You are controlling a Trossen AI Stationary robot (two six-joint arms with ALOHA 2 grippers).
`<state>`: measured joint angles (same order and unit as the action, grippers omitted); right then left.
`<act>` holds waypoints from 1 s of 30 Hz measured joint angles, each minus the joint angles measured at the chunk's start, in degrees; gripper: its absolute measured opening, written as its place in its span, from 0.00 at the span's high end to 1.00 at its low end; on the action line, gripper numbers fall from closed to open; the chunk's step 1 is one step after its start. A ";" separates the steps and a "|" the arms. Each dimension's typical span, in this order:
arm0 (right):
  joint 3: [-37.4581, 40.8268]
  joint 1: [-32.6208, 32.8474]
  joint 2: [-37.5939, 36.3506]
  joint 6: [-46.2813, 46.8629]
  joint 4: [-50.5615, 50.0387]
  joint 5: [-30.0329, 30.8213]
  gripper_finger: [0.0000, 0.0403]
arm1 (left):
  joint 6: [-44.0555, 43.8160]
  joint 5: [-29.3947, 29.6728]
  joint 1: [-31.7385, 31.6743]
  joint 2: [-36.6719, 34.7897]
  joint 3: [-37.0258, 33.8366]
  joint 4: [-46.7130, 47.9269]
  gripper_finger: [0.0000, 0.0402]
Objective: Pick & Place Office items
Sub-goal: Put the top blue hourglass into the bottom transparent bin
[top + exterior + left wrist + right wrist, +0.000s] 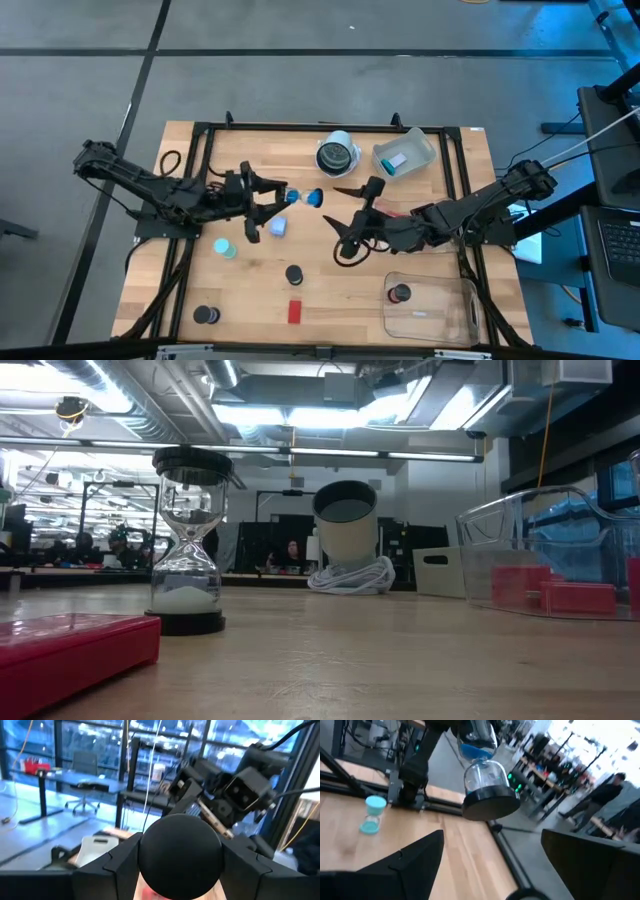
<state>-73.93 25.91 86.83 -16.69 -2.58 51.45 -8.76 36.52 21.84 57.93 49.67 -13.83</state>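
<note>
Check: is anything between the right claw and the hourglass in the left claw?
Nothing visible. The right claw is open and faces the hourglass, which the left claw holds aloft; only an open gap lies between them.

Tool point(180, 865) grips a black round disc point(181, 854) — right arm point(230, 795) beyond.

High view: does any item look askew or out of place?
Yes. The clear hourglass with blue sand and black caps is not standing: the left gripper holds it sideways above the wooden table, one end toward the open right gripper.
</note>
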 joint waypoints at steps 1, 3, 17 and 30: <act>0.00 0.00 0.00 -1.47 1.29 -0.03 0.16 | 0.80 0.00 0.28 0.00 0.00 -1.35 0.47; 0.00 -0.11 0.00 -4.53 4.15 -1.12 0.16 | 2.81 -0.09 0.79 0.19 0.00 -4.23 0.47; 0.02 -3.62 0.00 -15.98 20.74 -18.20 0.16 | 8.49 -7.86 1.05 1.22 0.00 -15.88 0.47; 0.02 -6.76 0.00 -16.72 24.93 -27.51 0.16 | 8.53 -8.26 0.99 1.22 0.00 -16.23 0.47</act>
<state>-73.91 19.15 86.83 -33.41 22.35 23.94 -0.23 28.26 22.83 59.16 49.67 -30.06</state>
